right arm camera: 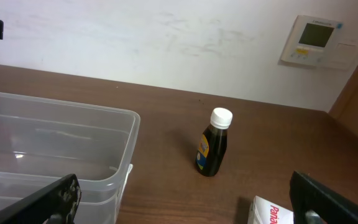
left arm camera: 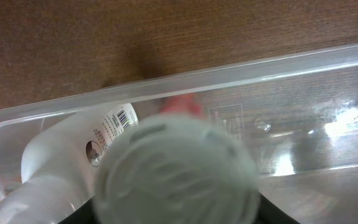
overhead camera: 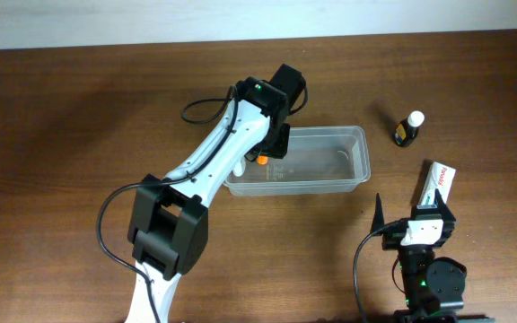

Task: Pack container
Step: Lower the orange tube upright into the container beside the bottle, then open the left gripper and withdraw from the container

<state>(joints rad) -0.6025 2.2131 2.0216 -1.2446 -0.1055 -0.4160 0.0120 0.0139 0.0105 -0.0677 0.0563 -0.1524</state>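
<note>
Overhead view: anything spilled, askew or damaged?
Nothing stands out. The container sits flat and intact. The dark bottle stands upright to its right, and the white box lies flat by the open right tool. No spill shows. The left arm covers the container's left end, so that part can't be checked.

Left arm (overhead camera: 206,161): white tubular links, black box-shaped joint housings, black cable (overhead camera: 203,106) looped alongside, small green light (overhead camera: 257,87) behind the left tool (overhead camera: 278,142).
Right arm (overhead camera: 431,280): black rounded joints, a black lead (overhead camera: 359,260), a white block behind the right tool (overhead camera: 413,215). Its fingers (right arm camera: 58,194) are black, flat and tapering.
</note>
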